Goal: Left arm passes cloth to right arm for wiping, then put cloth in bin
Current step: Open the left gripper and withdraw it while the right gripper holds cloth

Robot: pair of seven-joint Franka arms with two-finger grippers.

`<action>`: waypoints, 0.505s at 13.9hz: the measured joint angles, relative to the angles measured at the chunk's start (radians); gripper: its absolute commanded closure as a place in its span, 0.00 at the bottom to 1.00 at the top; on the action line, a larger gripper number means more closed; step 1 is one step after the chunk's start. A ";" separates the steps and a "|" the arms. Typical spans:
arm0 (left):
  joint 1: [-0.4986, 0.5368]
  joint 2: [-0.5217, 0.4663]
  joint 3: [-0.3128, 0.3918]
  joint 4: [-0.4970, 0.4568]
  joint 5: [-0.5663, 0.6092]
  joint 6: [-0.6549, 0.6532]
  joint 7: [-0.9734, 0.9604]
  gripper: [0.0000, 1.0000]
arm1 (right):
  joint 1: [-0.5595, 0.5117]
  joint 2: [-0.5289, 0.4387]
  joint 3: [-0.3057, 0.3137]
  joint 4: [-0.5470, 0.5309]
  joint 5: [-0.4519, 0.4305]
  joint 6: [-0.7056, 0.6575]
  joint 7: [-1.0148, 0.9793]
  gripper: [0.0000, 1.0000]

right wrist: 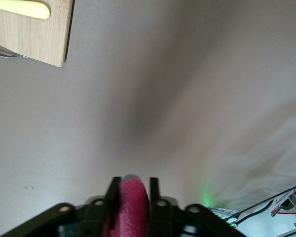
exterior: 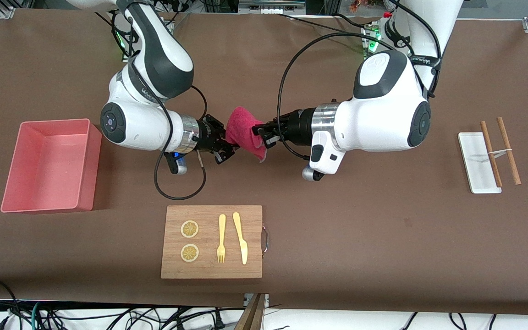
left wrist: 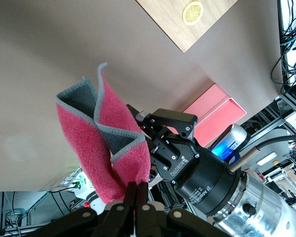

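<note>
The brown table [exterior: 337, 238] lay under both arms, with the salmon bin [exterior: 51, 165] well off toward the right arm's end, apart from either tool. Between the tools hung the crimson cloth [exterior: 244, 133], off the table. The left tool [exterior: 260, 135] was clamped tight on one edge; the right tool [exterior: 228, 147] had its fingers pressed on the cloth's other side. If the left let go before that grip was firm, the cloth could drop.

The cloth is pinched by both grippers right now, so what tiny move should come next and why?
Probably the left gripper should open. Its fingers are shut on one edge of the cloth, held up above the table, while the right gripper has closed on another edge. Letting go would finish the handover for wiping.
</note>
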 measured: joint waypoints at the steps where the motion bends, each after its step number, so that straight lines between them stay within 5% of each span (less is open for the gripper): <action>1: 0.000 0.000 0.000 0.000 0.000 0.000 0.000 1.00 | 0.000 0.000 0.000 0.000 0.000 0.000 0.000 1.00; 7: 0.000 0.000 0.000 0.000 0.000 0.000 0.000 0.97 | -0.006 0.000 -0.001 0.002 0.000 0.000 0.000 1.00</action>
